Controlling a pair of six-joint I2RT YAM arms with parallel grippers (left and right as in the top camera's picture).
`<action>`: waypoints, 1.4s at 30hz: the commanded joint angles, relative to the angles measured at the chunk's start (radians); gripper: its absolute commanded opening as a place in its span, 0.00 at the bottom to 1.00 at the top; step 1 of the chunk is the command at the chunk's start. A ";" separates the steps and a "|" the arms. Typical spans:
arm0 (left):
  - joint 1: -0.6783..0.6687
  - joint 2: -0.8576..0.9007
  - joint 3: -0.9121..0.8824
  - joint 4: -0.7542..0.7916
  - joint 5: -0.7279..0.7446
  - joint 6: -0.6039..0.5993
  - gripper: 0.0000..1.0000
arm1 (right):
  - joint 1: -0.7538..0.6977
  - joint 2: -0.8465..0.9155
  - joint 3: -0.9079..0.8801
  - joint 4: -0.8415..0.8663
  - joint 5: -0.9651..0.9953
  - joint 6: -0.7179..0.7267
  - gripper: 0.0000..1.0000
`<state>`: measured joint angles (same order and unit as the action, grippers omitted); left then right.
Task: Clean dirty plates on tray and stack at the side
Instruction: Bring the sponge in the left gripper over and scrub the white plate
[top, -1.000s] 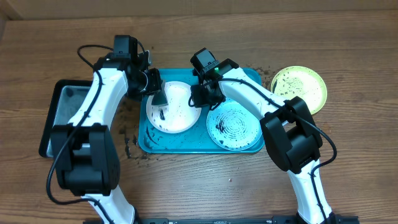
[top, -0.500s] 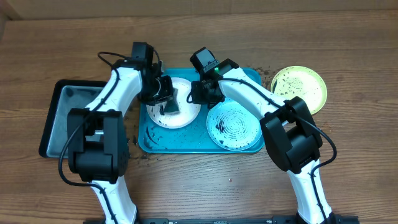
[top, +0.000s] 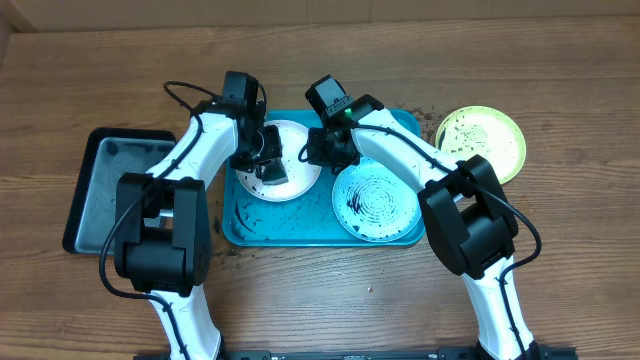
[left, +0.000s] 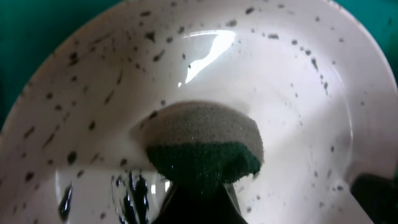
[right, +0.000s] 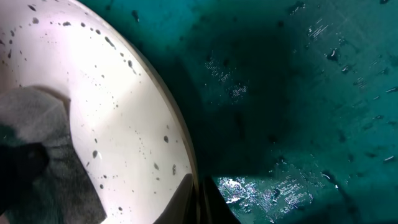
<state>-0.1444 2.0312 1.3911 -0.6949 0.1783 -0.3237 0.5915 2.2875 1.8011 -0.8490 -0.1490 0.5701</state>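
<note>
While the left gripper (left: 196, 200) clamps a sponge (left: 202, 140), grey face against the white plate (top: 296, 146), the right gripper (top: 318, 152) pinches that plate's right rim. The white plate and blue plate (top: 376, 204) lie side by side on the tray (top: 300, 229), its long axis running left-right; the green plate (top: 481, 140) sits on the table (top: 400, 300) at right.

The left gripper (top: 268, 165) now presses its sponge (left: 202, 140) near the white plate's (top: 298, 140) centre, away from its left rim.
</note>
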 joint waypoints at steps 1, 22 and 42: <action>-0.002 0.009 -0.060 0.037 -0.068 -0.013 0.04 | 0.002 0.013 0.018 0.004 0.017 0.012 0.04; 0.030 0.009 0.144 -0.134 -0.137 0.070 0.04 | 0.002 0.013 0.018 -0.002 0.017 0.006 0.04; -0.024 0.010 -0.043 0.165 0.004 -0.051 0.04 | 0.002 0.013 0.018 0.005 0.017 0.006 0.04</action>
<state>-0.1703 2.0277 1.3945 -0.5510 0.2291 -0.3473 0.5972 2.2906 1.8011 -0.8478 -0.1493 0.5755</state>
